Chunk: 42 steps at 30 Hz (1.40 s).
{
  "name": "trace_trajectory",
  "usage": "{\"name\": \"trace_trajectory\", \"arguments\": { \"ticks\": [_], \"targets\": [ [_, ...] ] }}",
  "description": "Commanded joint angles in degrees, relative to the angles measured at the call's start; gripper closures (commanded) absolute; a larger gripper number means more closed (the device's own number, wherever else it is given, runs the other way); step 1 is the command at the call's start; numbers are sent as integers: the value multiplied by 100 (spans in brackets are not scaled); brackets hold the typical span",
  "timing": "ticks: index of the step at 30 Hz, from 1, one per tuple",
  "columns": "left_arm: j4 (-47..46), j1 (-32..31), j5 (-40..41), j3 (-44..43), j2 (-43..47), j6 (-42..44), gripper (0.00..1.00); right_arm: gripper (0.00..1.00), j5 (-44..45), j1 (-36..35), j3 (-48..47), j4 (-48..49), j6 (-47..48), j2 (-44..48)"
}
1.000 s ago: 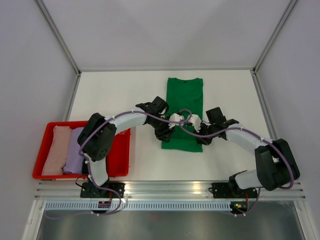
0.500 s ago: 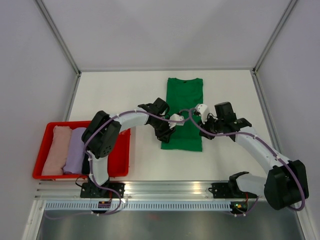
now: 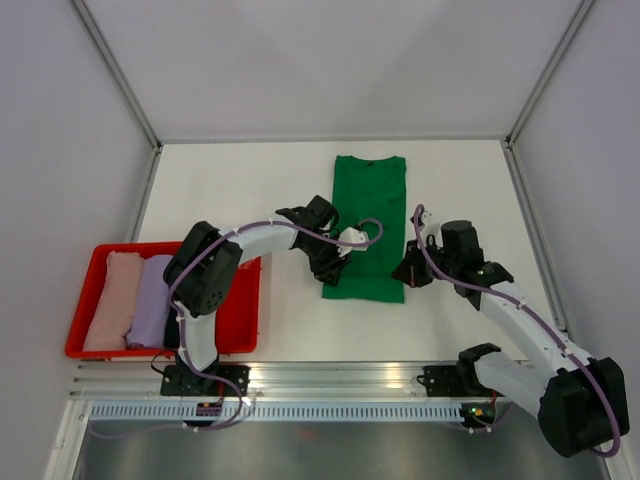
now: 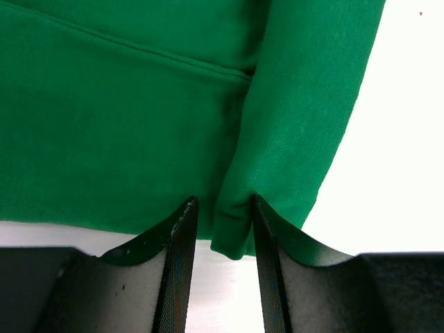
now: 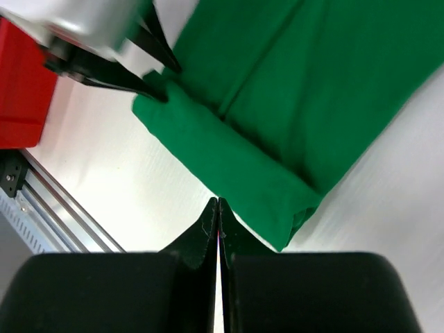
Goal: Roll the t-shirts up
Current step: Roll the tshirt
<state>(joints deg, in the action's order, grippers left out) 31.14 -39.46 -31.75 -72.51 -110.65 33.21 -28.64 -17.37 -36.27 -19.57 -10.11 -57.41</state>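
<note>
A bright green t-shirt point(image 3: 366, 215) lies folded into a long strip in the middle of the table, its near end turned over into a thick band point(image 5: 229, 163). My left gripper point(image 3: 335, 262) is at the band's left corner. In the left wrist view its jaws point(image 4: 220, 202) stand open on either side of a fold of the green cloth point(image 4: 232, 232). That fold touches one finger only. My right gripper point(image 3: 406, 277) hovers by the band's right corner, shut and empty point(image 5: 219, 202). Rolled pink point(image 3: 112, 300), lavender point(image 3: 150, 298) and black point(image 3: 173, 330) t-shirts lie in the tray.
A shallow red tray point(image 3: 245, 325) sits at the near left, also seen in the right wrist view point(image 5: 21, 90). A metal rail point(image 3: 340, 378) runs along the near table edge. White walls enclose the table on three sides.
My right arm lifted off the shirt's near edge, swung out to the right and its jaws closed. The left gripper stayed at the band's left corner.
</note>
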Motion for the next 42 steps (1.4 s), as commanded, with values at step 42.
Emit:
{"name": "trace_trajectory", "arguments": {
  "ticks": [42],
  "targets": [
    [-1031, -1450, 2709, 1538, 1274, 1522, 45, 100, 263, 75, 727, 1667, -738, -1739]
  ]
}}
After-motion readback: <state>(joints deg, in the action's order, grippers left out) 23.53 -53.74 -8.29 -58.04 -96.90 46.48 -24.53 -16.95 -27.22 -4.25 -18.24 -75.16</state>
